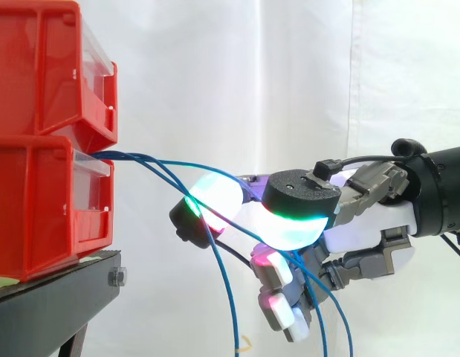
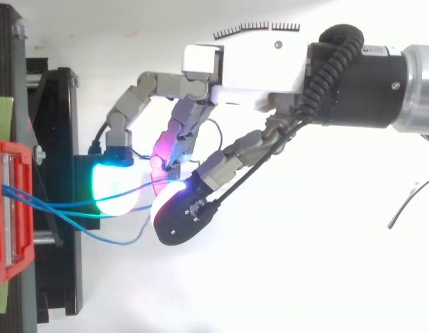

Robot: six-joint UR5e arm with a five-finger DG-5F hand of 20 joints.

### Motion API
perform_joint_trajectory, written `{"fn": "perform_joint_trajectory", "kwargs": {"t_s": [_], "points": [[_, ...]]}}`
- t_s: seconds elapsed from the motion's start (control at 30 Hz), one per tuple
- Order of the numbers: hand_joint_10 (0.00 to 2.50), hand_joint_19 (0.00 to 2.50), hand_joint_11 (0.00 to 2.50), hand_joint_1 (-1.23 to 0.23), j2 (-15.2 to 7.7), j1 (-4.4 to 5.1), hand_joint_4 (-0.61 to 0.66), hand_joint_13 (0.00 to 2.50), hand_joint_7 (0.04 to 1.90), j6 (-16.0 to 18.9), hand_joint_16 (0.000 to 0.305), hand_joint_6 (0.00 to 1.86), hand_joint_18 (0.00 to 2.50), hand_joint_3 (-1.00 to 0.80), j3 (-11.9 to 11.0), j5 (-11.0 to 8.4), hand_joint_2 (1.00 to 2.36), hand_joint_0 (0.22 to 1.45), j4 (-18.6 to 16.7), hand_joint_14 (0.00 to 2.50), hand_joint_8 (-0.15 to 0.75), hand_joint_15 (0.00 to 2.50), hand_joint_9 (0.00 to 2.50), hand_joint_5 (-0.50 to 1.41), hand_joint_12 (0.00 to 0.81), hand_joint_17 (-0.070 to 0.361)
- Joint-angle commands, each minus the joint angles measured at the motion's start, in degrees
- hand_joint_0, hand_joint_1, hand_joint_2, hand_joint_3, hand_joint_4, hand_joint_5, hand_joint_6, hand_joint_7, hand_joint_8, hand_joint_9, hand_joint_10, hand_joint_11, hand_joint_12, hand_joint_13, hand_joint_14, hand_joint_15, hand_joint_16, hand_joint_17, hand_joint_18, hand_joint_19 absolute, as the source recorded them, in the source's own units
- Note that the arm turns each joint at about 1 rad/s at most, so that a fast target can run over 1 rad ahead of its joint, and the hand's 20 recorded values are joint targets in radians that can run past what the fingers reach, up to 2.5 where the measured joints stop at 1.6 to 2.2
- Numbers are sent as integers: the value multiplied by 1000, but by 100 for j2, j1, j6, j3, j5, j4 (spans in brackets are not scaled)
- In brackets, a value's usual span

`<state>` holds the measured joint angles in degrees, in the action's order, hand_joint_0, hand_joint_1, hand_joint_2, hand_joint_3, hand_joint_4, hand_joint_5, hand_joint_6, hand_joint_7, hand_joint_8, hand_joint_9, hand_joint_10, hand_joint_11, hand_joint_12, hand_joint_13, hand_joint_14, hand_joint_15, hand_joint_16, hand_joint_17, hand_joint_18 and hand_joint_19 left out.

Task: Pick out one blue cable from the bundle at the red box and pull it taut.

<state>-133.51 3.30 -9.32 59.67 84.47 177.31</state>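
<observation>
Several thin blue cables (image 1: 157, 161) come out of the lower red bin (image 1: 36, 208) at the left and run right to my hand (image 1: 360, 232). In the top view they leave the bin (image 2: 10, 208) as a spread bundle (image 2: 55, 205). My hand (image 2: 242, 69) reaches in from the right with curled fingers. One blue cable (image 2: 141, 186) passes over the green-glowing fingertip (image 2: 114, 189) and runs on past the thumb pad (image 1: 293, 223), hanging down loose. The other cables sag and hang down below the hand (image 1: 231, 305).
A second red bin (image 1: 44, 67) is stacked on the lower one. Both rest on a black stand (image 1: 51, 305), whose frame juts toward the hand (image 2: 62, 139). A white curtain is behind. A thin dark wire (image 2: 408, 205) lies at the right of the top view.
</observation>
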Motion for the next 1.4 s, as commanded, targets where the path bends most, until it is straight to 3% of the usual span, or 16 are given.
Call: {"fn": "perform_joint_trajectory", "kwargs": {"t_s": [0.0,0.37,1.07,1.37], "points": [[27,600,785,-938,0,4,-213,977,656,0,38,959,871,-500,1,-1,1000,753,14,24,153,578,1143,-171,286,85],[28,655,791,-812,0,4,-118,1002,592,0,45,923,893,-500,1,-1,1000,527,14,23,207,589,1221,-137,323,101],[30,679,784,-660,0,13,-151,1078,710,0,45,867,966,-500,1,-1,1000,547,14,23,223,589,1367,-98,319,102],[28,665,777,-708,0,13,-128,1107,714,35,50,858,1017,-500,-8,87,1000,481,31,22,244,582,1378,-95,342,111]]}}
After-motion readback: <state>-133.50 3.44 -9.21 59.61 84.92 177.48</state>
